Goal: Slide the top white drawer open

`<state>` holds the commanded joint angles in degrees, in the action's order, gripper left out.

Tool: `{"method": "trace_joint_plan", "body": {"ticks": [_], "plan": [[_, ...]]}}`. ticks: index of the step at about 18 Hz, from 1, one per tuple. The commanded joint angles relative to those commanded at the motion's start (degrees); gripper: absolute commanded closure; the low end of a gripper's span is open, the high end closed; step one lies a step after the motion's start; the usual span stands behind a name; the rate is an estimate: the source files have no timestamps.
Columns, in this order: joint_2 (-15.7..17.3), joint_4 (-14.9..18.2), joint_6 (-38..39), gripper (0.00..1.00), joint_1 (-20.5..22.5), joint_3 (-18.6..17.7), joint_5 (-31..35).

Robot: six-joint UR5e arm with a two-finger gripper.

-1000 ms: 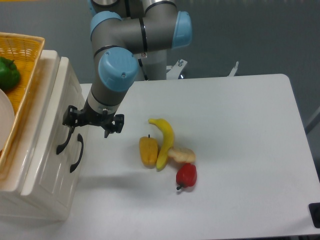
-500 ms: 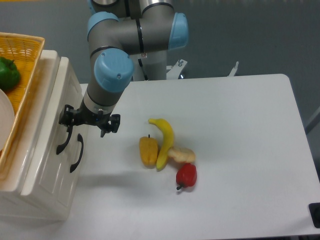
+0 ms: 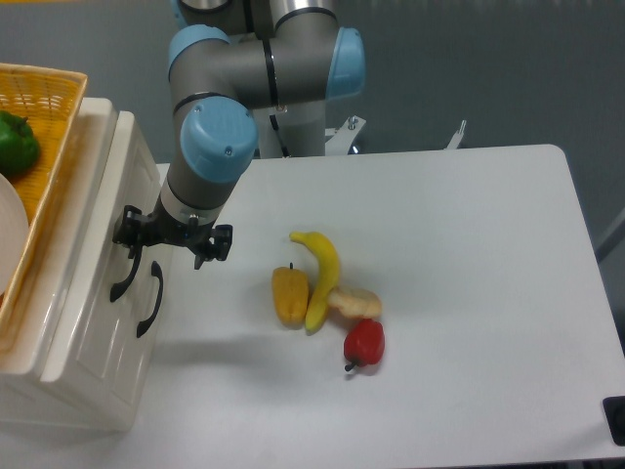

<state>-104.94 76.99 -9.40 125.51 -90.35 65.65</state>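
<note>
While the black two-finger gripper [image 3: 166, 237] hovered open, gripping nothing, beside the closed glossy cream-white top drawer's [image 3: 109, 210] black curved handle [image 3: 125, 271], squaring both fingers around that handle seemed wise before pulling.

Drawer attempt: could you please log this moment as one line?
phase: approach | hand: by top handle, grip unclear | drawer: shut

A single fixed camera is looking down steeply from above the near edge of the table [image 3: 469, 244], facing toward the far edge where the arm's base is rising out of frame. It is sitting at middling range, taking in nearly the whole tabletop; the left edge is cutting off the cabinet [image 3: 88, 332], and the near right corner is falling just outside.
</note>
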Motion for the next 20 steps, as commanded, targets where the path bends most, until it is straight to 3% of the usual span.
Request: {"method": "trace_joint_plan", "body": {"ticks": [20], "plan": [[-1.32, -0.62, -0.35, 0.0, -0.7, 0.79, 0.44]]}}
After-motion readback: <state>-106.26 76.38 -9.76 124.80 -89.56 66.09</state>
